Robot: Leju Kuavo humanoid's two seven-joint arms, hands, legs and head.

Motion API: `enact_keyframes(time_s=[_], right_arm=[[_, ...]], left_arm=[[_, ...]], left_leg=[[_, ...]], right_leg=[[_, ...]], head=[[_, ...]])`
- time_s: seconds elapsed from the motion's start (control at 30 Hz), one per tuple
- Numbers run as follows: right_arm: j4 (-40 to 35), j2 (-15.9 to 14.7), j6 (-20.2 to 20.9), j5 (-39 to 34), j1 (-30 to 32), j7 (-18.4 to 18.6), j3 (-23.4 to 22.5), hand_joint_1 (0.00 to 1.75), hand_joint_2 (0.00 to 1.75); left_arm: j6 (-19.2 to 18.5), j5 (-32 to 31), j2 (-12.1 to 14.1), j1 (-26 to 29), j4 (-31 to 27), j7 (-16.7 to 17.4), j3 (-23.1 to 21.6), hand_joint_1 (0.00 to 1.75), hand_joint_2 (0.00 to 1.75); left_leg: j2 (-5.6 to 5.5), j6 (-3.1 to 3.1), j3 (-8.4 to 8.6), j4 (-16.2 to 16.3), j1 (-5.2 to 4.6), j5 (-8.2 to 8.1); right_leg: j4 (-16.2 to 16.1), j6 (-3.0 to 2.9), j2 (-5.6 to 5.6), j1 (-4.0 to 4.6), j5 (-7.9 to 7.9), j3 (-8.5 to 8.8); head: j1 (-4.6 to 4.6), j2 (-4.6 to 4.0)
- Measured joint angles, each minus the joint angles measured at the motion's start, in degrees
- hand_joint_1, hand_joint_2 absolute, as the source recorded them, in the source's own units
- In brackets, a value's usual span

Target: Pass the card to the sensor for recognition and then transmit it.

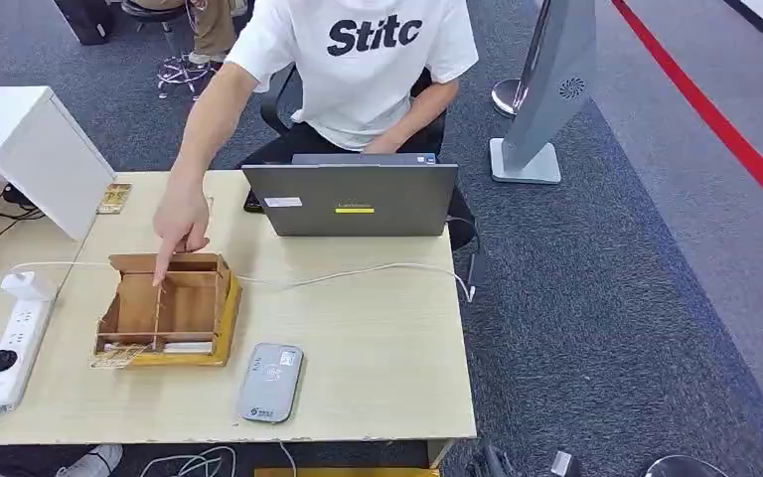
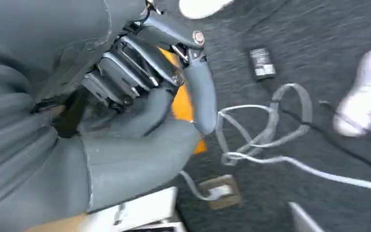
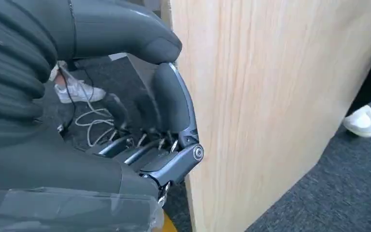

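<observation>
Nothing started: left hand (image 2: 140, 92) and right hand (image 3: 145, 140) hang below the desk (image 1: 378, 328), fingers curled, empty. Card untouched; sensor (image 1: 270, 382) waits.

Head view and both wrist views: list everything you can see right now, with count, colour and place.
Table: one, light wood.
Laptop: one, grey, table's far edge.
Wooden organizer box: one, brown, left of centre.
Card sensor: one, grey, near edge.
Power strip: one, white, left side.
Cable: one, white, across the table.
Person: one, white shirt, seated behind the laptop, hand over the box.
Left robot hand: grey, fingers curled, holding nothing.
Right robot hand: grey, curled, beside the table's side.
</observation>
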Motion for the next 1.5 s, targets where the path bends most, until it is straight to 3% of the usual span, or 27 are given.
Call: enact_keyframes(time_s=[0.17,0.27,1.23,1.27,1.3,1.33,1.4,1.43,1.47,1.5], right_arm=[[0.0,0.0,-0.79,1.53,-0.09,0.7,0.15,0.0,1.75],[0.0,0.0,-0.77,1.66,-0.12,0.74,0.2,0.0,1.75],[0.0,0.0,-0.79,1.66,-0.12,0.72,0.2,0.0,1.75],[0.0,0.0,-1.34,1.29,-0.11,0.22,0.2,0.0,1.75],[0.0,0.0,-2.37,0.61,-0.07,-0.73,0.11,0.0,1.75],[0.0,0.0,-2.76,0.2,0.1,-1.79,-0.04,0.0,1.75],[-0.09,0.0,-2.73,-0.04,0.77,-2.71,-0.22,0.0,1.75],[-0.13,0.0,-2.73,-0.11,1.07,-3.0,-0.42,0.0,1.75],[-0.13,0.0,-2.73,-0.13,1.35,-3.3,-0.7,0.0,1.75],[-0.13,0.0,-2.76,-0.13,1.51,-3.37,-0.94,0.0,1.75]], left_arm=[[4.18,-0.7,1.31,-0.87,5.76,4.47,0.17,0.0,1.75],[6.17,-1.07,1.49,-1.02,7.79,5.3,0.17,0.0,1.75],[6.32,-1.31,2.3,-1.32,11.33,5.3,0.17,0.0,1.75],[7.84,-2.8,2.41,-1.31,11.33,4.0,0.17,0.0,1.75],[12.07,-7.28,2.6,-1.23,11.33,0.67,-0.34,0.0,1.75],[18.24,-12.06,2.62,-1.1,11.31,-3.3,-1.24,0.0,1.75],[30.93,-17.52,2.82,-0.74,10.81,-6.25,-2.93,0.0,1.75],[33.43,-18.43,2.84,-0.27,9.8,-8.72,-3.35,0.0,1.75],[33.02,-19.84,2.47,0.35,7.78,-12.17,-3.69,0.0,1.75],[31.55,-20.96,2.01,0.79,6.05,-13.52,-4.06,0.0,1.75]], left_leg=[[0.0,0.0,0.0,0.0,0.01,0.0],[0.0,0.0,0.0,0.0,-0.01,0.0],[0.0,0.0,0.01,0.0,0.0,0.0],[0.0,0.0,0.01,0.0,0.0,0.0],[0.0,0.0,0.01,0.0,0.01,0.0],[0.0,0.0,0.01,0.0,0.01,0.0],[0.01,0.0,0.02,0.0,0.01,0.0],[0.02,-0.03,0.01,0.0,0.02,-0.02],[0.01,-0.03,0.01,0.0,0.02,-0.02],[0.0,-0.03,0.0,0.0,0.0,-0.02]], right_leg=[[0.0,0.0,0.0,0.0,0.0,0.01],[0.0,0.0,0.0,0.01,0.0,0.01],[0.0,0.0,0.0,0.01,0.0,0.01],[0.0,0.0,0.0,0.01,0.0,0.02],[0.0,0.0,0.0,0.01,0.0,0.02],[0.0,0.0,0.0,0.01,0.0,0.02],[0.0,0.0,0.01,0.01,0.0,0.01],[0.0,0.0,0.02,0.01,-0.01,0.0],[0.0,-0.01,0.03,0.01,-0.01,-0.01],[0.0,-0.01,0.0,0.01,-0.02,-0.02]], head=[[0.0,0.0],[0.02,0.0],[0.0,0.0],[0.0,0.0],[0.0,0.0],[0.02,0.0],[0.0,0.0],[-0.02,0.0],[0.02,0.0],[0.0,0.0]])
